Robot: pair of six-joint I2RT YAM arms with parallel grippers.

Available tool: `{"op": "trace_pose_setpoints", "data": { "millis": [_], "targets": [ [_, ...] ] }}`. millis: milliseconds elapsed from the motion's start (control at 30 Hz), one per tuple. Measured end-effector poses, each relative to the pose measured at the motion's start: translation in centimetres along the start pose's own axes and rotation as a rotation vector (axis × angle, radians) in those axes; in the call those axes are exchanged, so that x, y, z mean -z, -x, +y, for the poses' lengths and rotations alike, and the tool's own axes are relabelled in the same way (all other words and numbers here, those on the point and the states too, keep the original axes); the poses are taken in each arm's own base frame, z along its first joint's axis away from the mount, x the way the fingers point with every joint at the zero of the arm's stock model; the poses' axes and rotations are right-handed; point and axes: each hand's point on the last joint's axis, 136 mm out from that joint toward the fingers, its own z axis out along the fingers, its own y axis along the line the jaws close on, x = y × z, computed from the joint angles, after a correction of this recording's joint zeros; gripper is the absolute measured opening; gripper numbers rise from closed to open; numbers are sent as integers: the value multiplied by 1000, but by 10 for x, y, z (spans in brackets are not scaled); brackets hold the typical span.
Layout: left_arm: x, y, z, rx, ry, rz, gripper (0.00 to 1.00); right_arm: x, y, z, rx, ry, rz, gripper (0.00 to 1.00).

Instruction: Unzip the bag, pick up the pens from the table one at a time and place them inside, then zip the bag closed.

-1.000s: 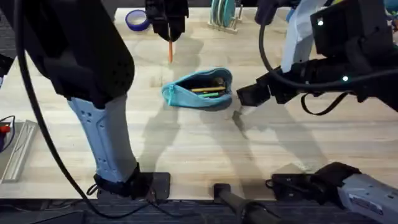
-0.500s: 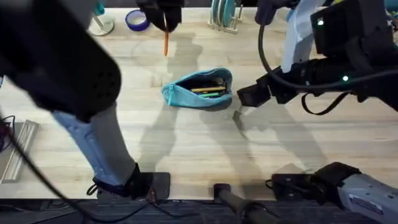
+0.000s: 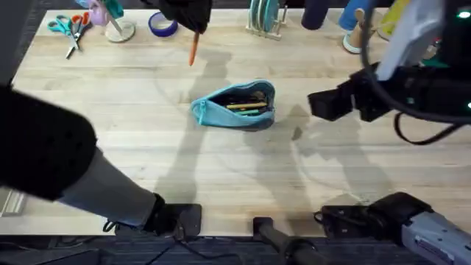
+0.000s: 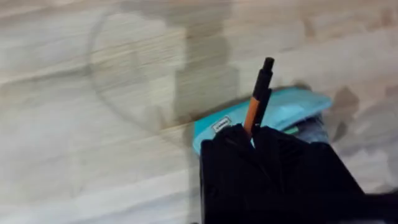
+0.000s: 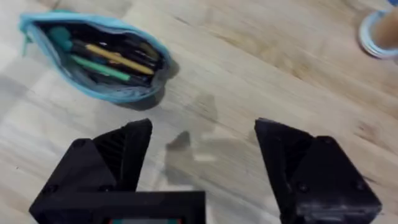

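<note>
The left hand (image 4: 252,134) is clamped on the orange pen (image 4: 258,96), whose black tip sticks out beyond the fingers. In the overhead view this hand (image 3: 193,26) holds the pen (image 3: 193,50) in the air over the far part of the counter (image 3: 221,169), beyond the bag (image 3: 235,105) and apart from it. The right hand (image 5: 202,149) has its 2 fingers spread wide with nothing between them; it hovers over bare wood just beside the bag (image 5: 93,59).

The bag lies near the middle of the counter with its zipper open and its mouth gaping. Inside, a yellow pen (image 5: 118,59) and a green pen (image 5: 99,68) rest side by side. So the unzipping looks done and several pens appear stowed. What seems left is to carry the orange pen to the opening, let it go inside, and then pull the zipper shut. A pair of scissors (image 3: 65,29) sits at the far left corner.
</note>
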Motion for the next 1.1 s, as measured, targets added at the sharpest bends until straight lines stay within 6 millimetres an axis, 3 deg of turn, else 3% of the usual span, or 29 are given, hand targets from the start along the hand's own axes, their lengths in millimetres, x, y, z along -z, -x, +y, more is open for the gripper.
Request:
{"op": "trace_pose_setpoints", "data": {
  "millis": [300,533,767,933,1100],
  "targets": [
    [5,-33,-46,-428,-284,-18,43,15,0,-29,-77,-86,-38,998],
    [5,-57,-71,-676,-474,-18,43,15,-1,-31,-82,-91,-36,998],
    [9,-64,-102,-815,-582,-53,43,15,-1,-31,-82,-91,-36,997],
    [-5,-73,-123,-893,-636,-14,43,15,-1,-31,-82,-91,-36,997],
    [-28,-79,-131,-913,-661,57,43,15,-1,-31,-82,-91,-36,998]
  ]
}}
